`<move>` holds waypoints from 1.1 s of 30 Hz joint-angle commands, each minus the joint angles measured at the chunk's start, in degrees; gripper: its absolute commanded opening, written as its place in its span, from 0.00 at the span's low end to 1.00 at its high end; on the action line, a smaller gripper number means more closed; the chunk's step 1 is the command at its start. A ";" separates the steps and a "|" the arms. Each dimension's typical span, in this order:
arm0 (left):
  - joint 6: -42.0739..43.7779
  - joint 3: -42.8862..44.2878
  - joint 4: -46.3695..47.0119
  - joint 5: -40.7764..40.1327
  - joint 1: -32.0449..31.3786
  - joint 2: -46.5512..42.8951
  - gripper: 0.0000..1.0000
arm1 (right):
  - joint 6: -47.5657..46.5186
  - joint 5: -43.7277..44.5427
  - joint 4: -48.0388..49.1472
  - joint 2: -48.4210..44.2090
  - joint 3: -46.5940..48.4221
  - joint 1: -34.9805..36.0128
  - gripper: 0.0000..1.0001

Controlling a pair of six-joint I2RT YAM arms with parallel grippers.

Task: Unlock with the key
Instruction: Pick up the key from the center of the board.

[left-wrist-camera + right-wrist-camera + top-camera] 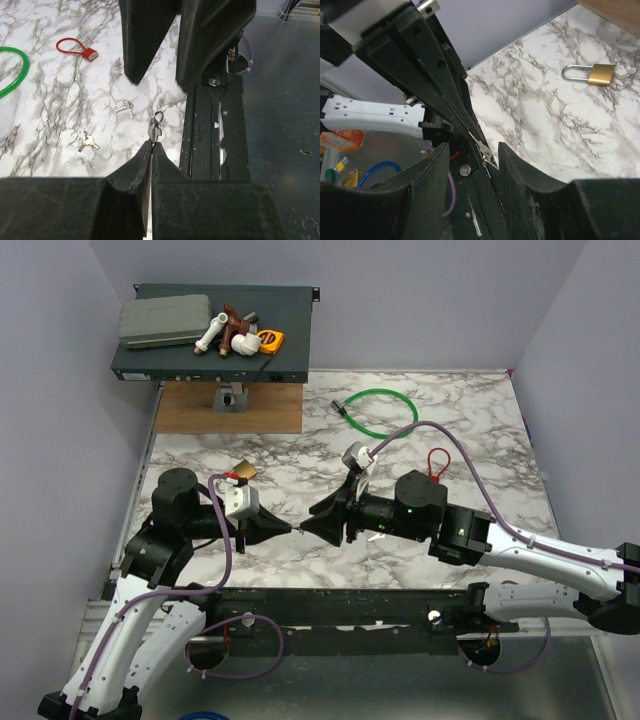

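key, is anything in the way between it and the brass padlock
No loose thing does. The key is pinched in the shut left tool, with the open right tool facing its free end. The brass padlock lies apart on the marble table, and only the two tools crowd the way.

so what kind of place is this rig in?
Looks like a robotics lab test cell: marble-pattern table boxed in by plain walls, with practice props laid out, a brass padlock and loose keys.
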 commanded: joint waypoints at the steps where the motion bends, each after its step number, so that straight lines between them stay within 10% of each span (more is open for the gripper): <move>1: 1.50 2.38 -1.79 3.07 -0.23 0.63 0.00 | -2.42 -3.90 1.48 4.52 1.53 0.33 0.47; 24: 8.56 4.16 -9.23 6.25 -0.96 0.42 0.00 | 3.07 -4.78 10.84 6.19 -3.22 0.32 0.01; 33: 7.30 3.64 -7.93 4.94 -0.94 -0.05 0.00 | 11.36 2.44 21.44 0.73 -13.36 0.33 0.01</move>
